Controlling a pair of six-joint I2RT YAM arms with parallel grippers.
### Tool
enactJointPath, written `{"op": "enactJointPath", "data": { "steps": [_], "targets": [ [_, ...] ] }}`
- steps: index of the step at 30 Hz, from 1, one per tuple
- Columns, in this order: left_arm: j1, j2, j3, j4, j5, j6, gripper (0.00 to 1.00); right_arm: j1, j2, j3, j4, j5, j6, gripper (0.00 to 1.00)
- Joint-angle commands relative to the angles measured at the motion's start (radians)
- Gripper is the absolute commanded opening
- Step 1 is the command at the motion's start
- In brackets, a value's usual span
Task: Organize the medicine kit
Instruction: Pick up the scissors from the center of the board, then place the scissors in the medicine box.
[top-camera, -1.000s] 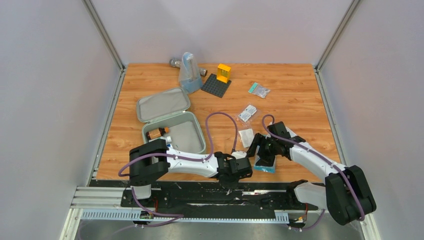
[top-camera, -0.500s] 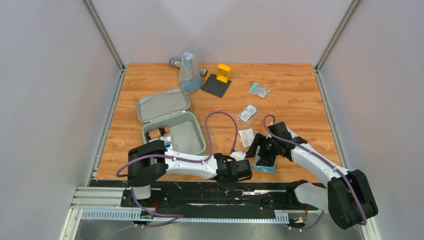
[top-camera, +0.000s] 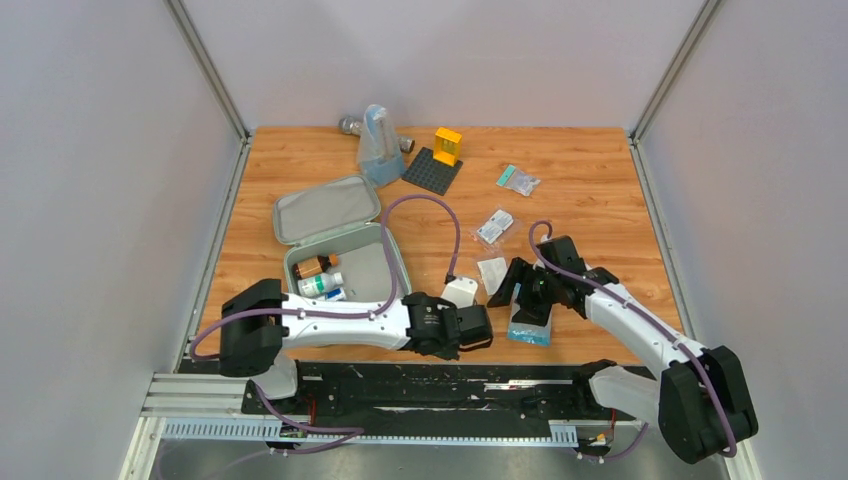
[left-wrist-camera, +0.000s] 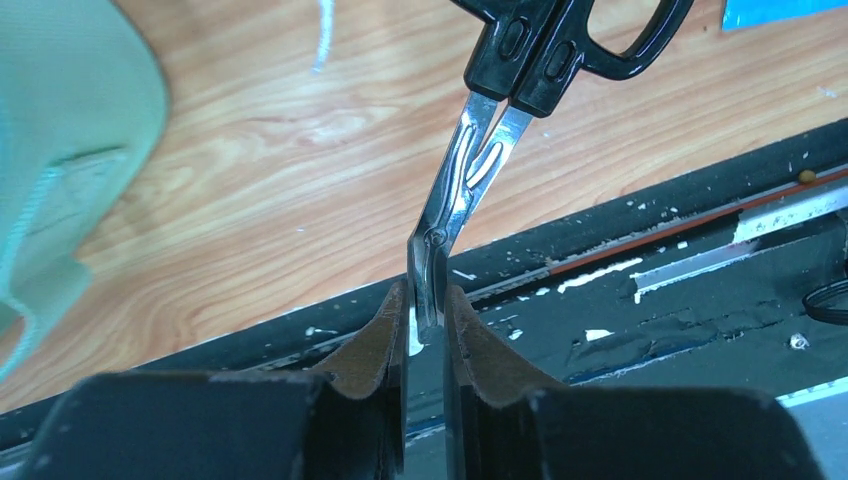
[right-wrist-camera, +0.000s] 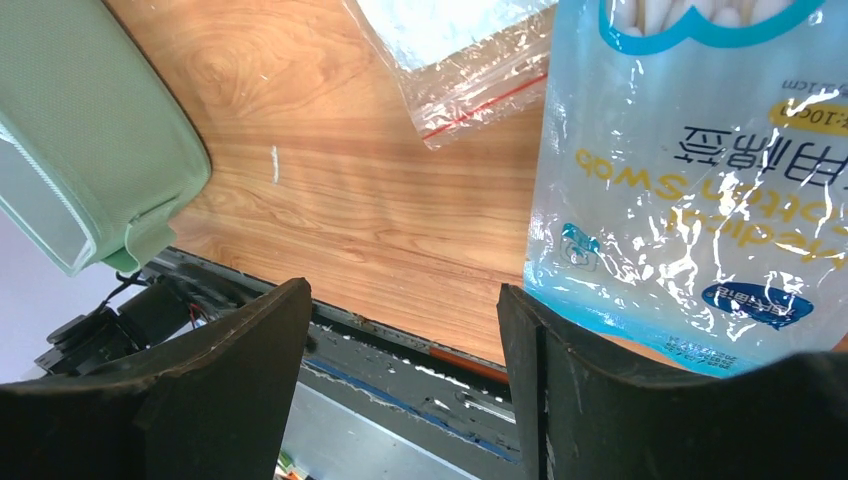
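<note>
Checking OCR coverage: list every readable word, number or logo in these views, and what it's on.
"Cotton Swab": yellow print, upside down, first letter unclear, on the swab bag.
"100": in a yellow oval on the same bag.
Chinese characters and blue oval logo on the same bag: not readable.
Bottles in the medicine kit, and the sachets: print too small.
Scissors: no marks visible.
</note>
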Motion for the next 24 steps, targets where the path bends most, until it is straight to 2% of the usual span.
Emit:
{"op": "enactJointPath", "data": {
  "steps": [1, 7, 13, 16, 24],
  "targets": [
    [0.07, -0.11, 0.047, -0.093, -0.113, 0.028, 0.0, 0.004, -0.018, 0.066, -0.014, 0.021, -0.014, 0.71],
    [0.258, -0.311, 0.029, -0.144, -0.144, 0.079, 0.0, 0.004, -0.016, 0.119, -0.034, 0.023, -0.02, 0.71],
    [0.475, -0.488, -0.04, -0.112, -0.122, 0.116, 0.0, 0.003, -0.003, 0.15, -0.04, 0.018, -0.025, 0.71],
    [0.574, -0.518, -0.089, -0.082, -0.09, 0.114, 0.0, 0.004, 0.004, 0.162, -0.049, 0.022, -0.032, 0.71],
    [0.737, -0.526, -0.183, -0.011, 0.002, 0.075, 0.0, 0.003, 0.032, 0.182, -0.05, 0.029, -0.045, 0.71]
  ]
}}
